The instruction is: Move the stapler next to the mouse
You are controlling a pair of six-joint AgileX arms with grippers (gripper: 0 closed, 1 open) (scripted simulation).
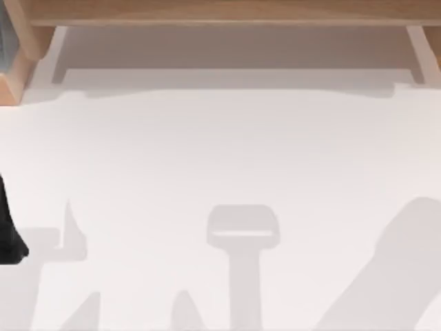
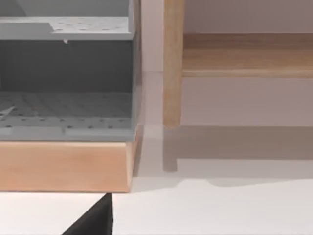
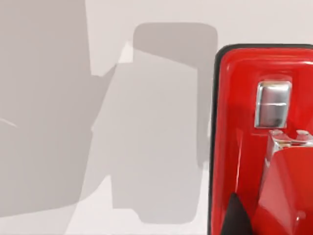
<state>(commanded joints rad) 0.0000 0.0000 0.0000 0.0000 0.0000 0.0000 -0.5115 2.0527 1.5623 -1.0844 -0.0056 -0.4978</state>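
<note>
White table (image 1: 227,152), 1 red stapler (image 3: 244,147) w/ silver part.

A matte black, smooth-sided left arm (image 1: 8,231) and a matte black pointed fingertip (image 3: 238,218) are plain, without cables, screws or markings.

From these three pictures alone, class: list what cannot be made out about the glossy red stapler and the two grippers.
1. Glossy red stapler: right wrist view, cut off by the picture's edges; its full shape and position on the white table are unknown.
2. Right gripper: a dark tip sits against the stapler; open or shut cannot be told.
3. Left gripper: a dark piece at the top view's left edge, fingers cut off.
</note>
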